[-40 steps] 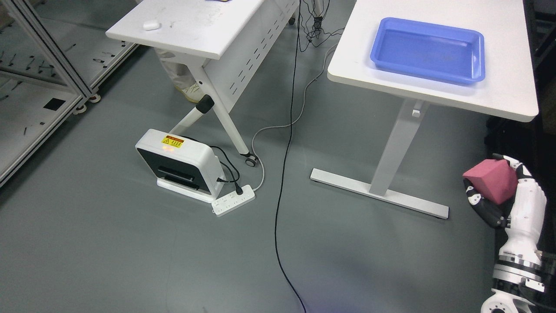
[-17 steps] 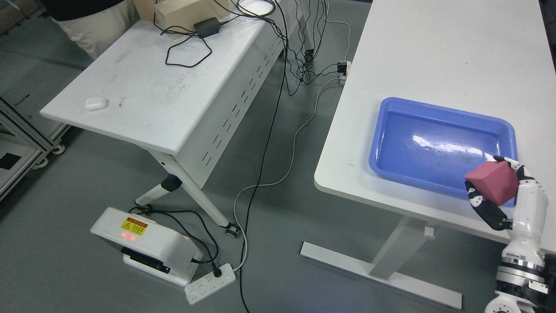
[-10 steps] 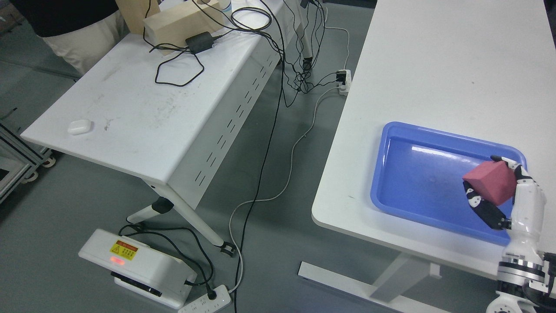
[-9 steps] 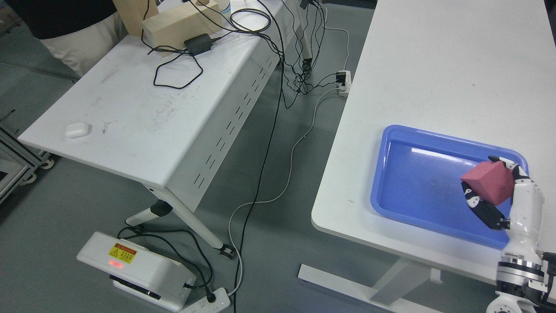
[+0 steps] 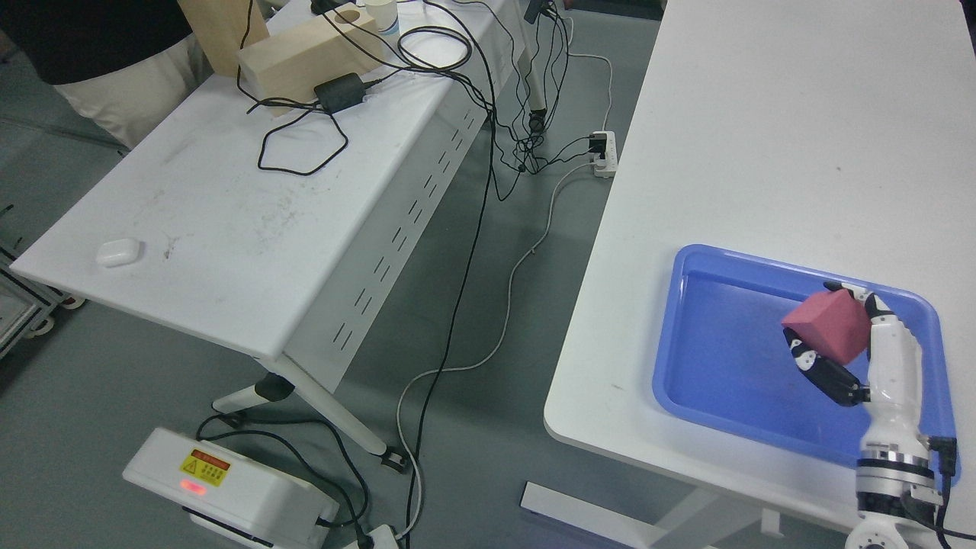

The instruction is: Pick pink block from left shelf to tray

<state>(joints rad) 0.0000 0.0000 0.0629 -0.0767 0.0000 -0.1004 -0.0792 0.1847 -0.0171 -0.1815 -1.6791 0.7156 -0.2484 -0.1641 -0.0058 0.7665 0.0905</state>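
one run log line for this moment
stage: carry over tray | right robot hand: shut on pink block | block: over blue tray, not released | left arm: not in view

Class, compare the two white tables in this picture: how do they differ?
The left table carries cables, a wooden block and a small white case; the right table carries only a blue tray. The left table looks scuffed, the right table clean. Both have white tops.
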